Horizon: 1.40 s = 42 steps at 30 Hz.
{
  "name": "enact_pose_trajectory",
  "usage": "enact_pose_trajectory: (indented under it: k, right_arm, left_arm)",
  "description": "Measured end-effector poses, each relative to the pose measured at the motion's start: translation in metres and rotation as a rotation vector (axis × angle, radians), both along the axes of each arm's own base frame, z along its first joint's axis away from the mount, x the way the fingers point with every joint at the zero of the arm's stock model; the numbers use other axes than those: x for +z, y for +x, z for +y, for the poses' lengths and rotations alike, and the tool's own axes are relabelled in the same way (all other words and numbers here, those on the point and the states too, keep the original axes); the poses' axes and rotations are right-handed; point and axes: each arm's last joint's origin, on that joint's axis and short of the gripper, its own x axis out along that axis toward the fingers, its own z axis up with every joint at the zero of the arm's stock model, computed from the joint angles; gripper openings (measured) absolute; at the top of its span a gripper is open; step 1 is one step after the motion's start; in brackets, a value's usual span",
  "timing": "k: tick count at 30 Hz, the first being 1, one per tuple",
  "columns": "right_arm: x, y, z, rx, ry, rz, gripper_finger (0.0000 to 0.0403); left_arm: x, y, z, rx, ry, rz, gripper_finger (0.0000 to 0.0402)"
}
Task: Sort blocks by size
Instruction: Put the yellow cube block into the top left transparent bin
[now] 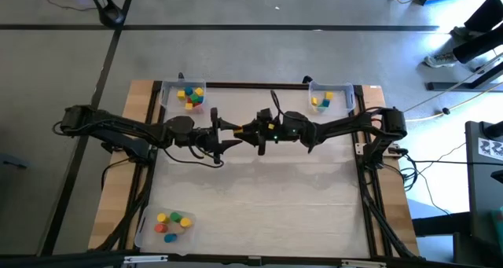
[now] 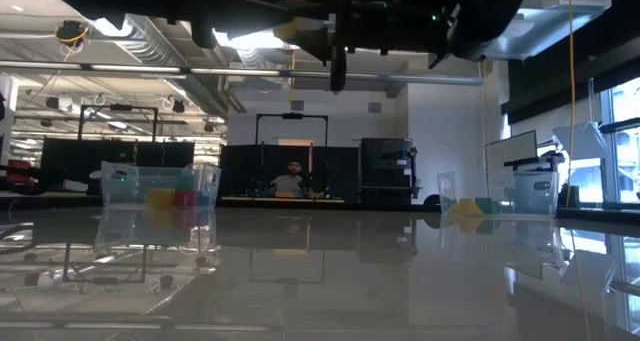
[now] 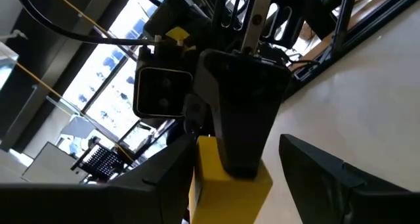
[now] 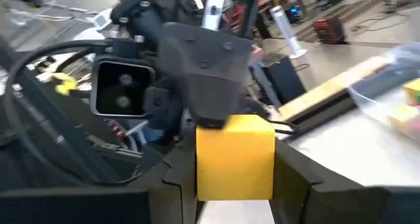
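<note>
Yellow block (image 4: 235, 157) held mid-air at table centre — pinched by right gripper (image 1: 258, 134). Left gripper (image 1: 233, 134), at its 9 o'clock, spread wide around it. Risk: early release, misaligned fingers — block drops, rolls off.

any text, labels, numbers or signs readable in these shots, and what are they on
None can be read.
The yellow block held between the two grippers shows plain faces, no print.
The blocks in the clear trays are too small to show any marking.
A black-and-white patterned marker at the right edge of the high view is a pattern, not legible text.
Screens and gear in the room behind: too blurred to read.
</note>
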Motion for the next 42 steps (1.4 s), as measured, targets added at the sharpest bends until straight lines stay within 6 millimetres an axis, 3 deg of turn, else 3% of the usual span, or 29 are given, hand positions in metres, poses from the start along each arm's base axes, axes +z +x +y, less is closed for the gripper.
enact_pose_trajectory:
  k: [14,30,37,42]
  right_arm:
    - [0.005,0.001,0.001,0.045,-0.03,-0.004,0.0129]
    - [0.006,0.001,0.0,0.02,-0.023,-0.007,0.013]
    - [0.009,0.001,0.0,-0.017,-0.072,-0.024,0.0209]
    - [0.021,-0.008,-0.005,0.016,-0.13,0.003,0.0265]
  left_arm:
    - [-0.001,0.0,0.0,0.021,0.008,0.013,0.0207]
    - [0.0,0.0,0.0,0.025,0.035,0.008,0.0143]
    - [-0.002,0.0,0.0,0.025,-0.017,0.013,0.0122]
    - [0.002,-0.009,0.003,0.13,-0.091,0.026,0.0121]
